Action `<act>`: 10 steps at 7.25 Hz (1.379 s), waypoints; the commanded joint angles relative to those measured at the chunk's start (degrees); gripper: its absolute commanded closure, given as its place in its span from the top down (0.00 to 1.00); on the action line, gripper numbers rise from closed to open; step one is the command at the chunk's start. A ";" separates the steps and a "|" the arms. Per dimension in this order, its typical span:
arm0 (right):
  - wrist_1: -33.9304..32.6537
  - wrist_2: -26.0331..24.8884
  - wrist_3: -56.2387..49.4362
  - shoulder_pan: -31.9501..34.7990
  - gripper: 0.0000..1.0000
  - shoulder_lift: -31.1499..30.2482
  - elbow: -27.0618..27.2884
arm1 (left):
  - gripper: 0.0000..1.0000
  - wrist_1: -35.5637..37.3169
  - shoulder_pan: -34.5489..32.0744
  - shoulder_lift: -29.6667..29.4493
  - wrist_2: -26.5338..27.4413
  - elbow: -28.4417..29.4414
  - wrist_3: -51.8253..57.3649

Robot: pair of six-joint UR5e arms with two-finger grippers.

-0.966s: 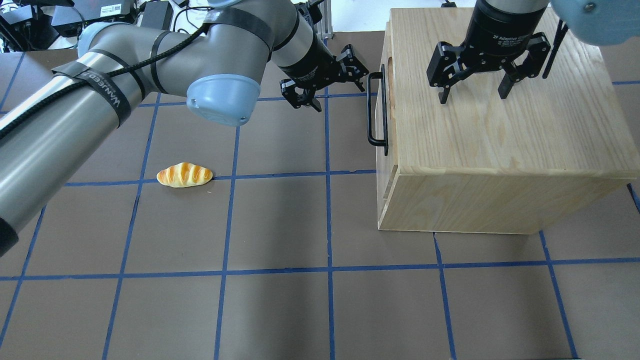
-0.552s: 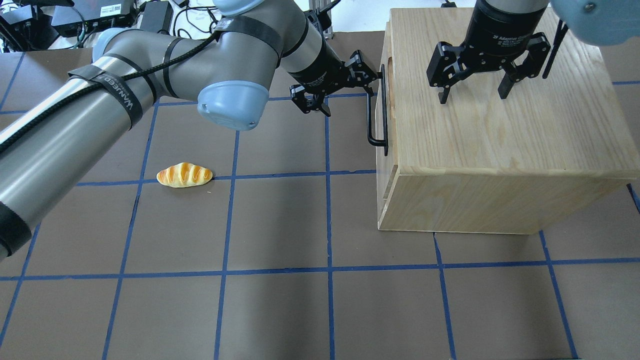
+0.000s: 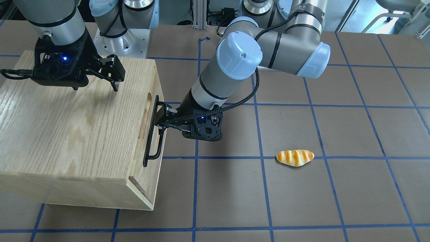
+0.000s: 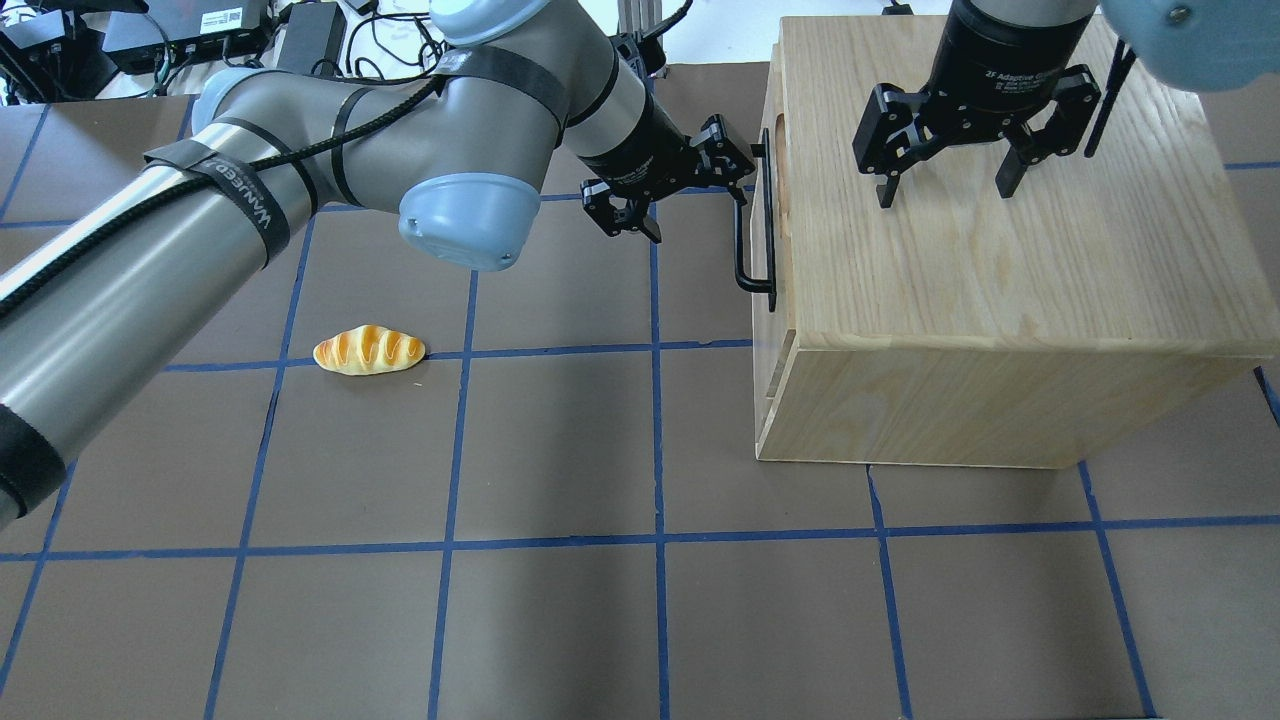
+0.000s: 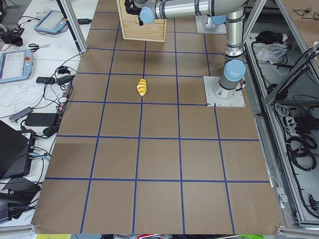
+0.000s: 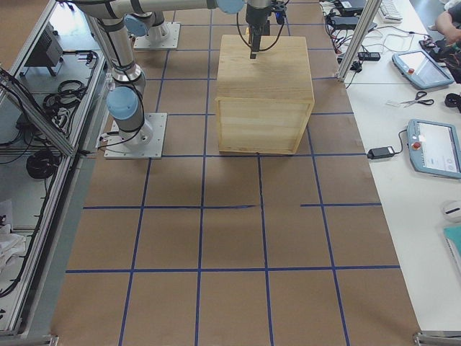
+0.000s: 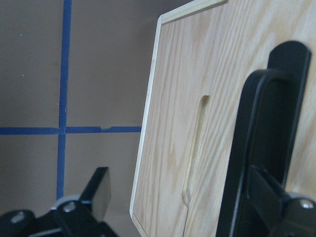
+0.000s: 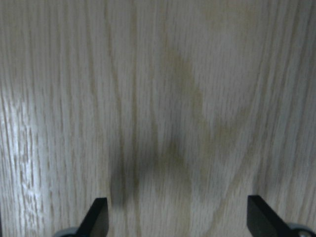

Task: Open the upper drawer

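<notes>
One glossy bread roll lies on the brown, blue-taped table, well apart from the oak-grain cabinet. The pale-wood drawer sits flush in the cabinet face toward the roll, with an oblong cutout behind its black bar handle. The left gripper is at the handle, jaws apart. The right gripper hovers over the cabinet top, jaws apart.

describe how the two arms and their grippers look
The left arm and right arm are grey-silver tubes with pale blue joint caps. The left carries a black braided cable under black straps with white lettering. The left gripper and right gripper are black two-finger units, each with a blue light.
</notes>
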 commanded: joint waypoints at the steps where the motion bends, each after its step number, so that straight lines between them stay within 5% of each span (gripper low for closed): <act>1: 0.00 0.00 0.03 -0.08 1.00 0.00 0.00 | 1.00 0.04 -0.63 0.02 0.12 -0.16 3.54; 10: 0.00 0.00 0.03 -0.08 1.00 0.00 0.00 | 1.00 -0.22 -0.28 0.46 0.92 -0.69 8.30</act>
